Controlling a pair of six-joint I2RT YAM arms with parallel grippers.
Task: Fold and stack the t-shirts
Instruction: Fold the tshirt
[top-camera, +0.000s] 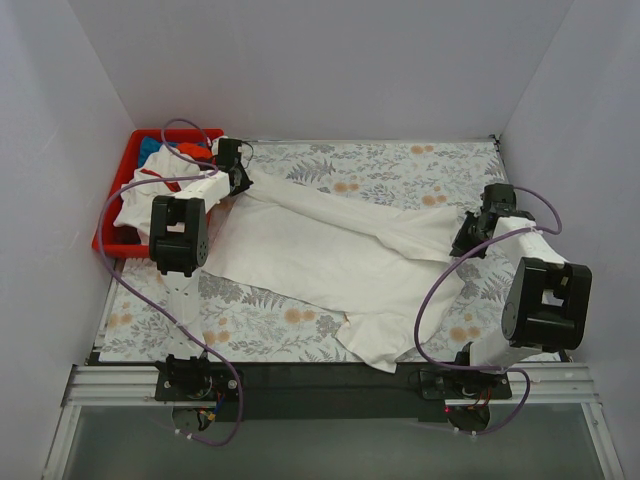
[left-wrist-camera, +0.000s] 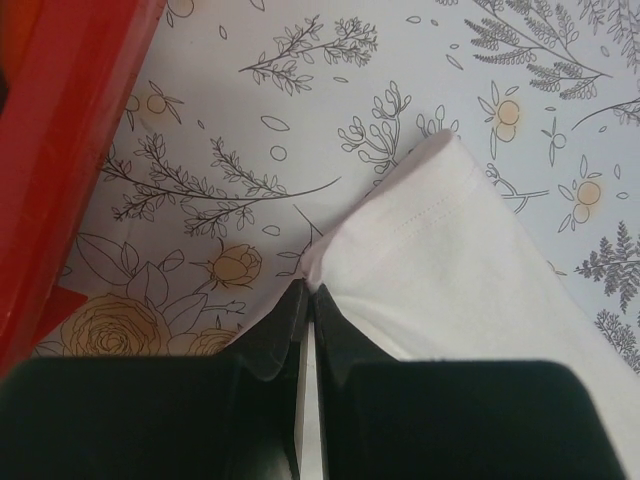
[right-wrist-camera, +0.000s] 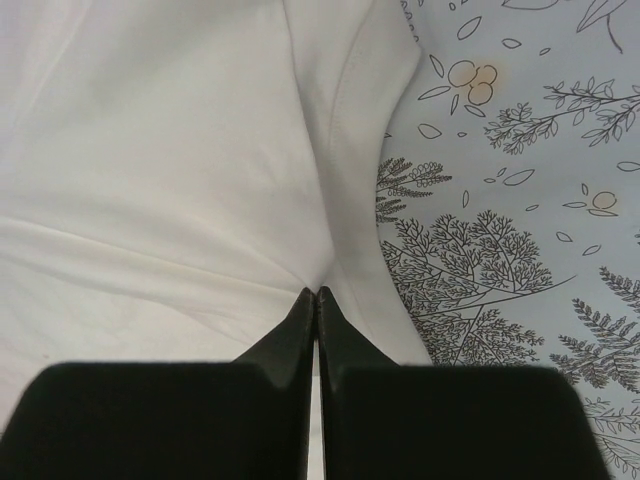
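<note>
1. Top view only: large white t-shirt (top-camera: 330, 260) lying rumpled across floral covering (top-camera: 400, 165), strung between left gripper (top-camera: 238, 178) and right gripper (top-camera: 468, 238). Other shirts (top-camera: 150, 195) heaped in red bin (top-camera: 128, 160) beside the left jaws.
2. Left wrist only: jaws pressed together, pinching the shirt's hemmed corner at the tips. Stitch line ahead and right of the jaws, bin wall to their left.
3. Right wrist only: jaws closed on a fold of white cloth. Shirt ahead and left, bare covering to the right.
</note>
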